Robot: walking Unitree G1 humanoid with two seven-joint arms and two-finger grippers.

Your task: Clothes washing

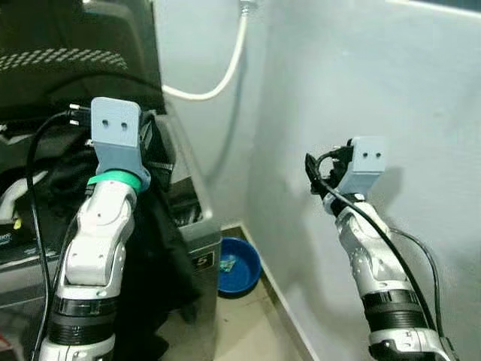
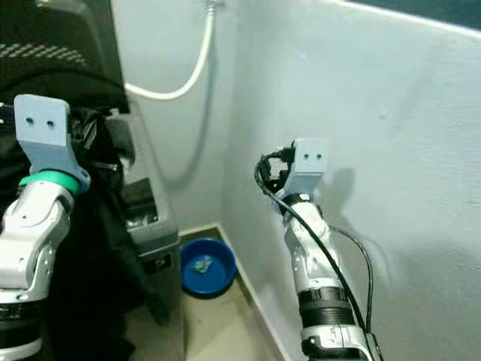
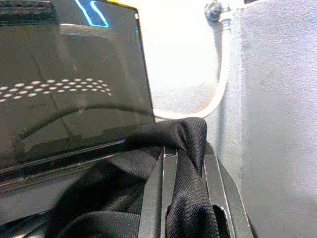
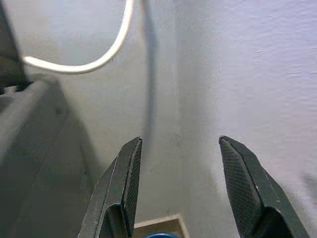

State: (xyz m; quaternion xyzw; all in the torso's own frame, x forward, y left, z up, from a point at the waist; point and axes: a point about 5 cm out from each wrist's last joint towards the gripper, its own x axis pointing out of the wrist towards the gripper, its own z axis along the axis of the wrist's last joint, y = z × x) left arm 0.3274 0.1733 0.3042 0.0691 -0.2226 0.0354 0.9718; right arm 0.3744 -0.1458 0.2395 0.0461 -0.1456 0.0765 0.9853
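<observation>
Black garment (image 3: 188, 148), pinched in the left gripper (image 3: 185, 163) above the washing machine (image 1: 192, 218) rim, could slip down its outside toward the floor, while the right gripper (image 4: 181, 188) hangs wide and empty near the wall.

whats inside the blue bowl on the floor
The blue bowl sits on the floor in the corner beside the washing machine. A small pale-green thing lies in it, too small to identify. The near inside wall is hidden by the rim.
</observation>
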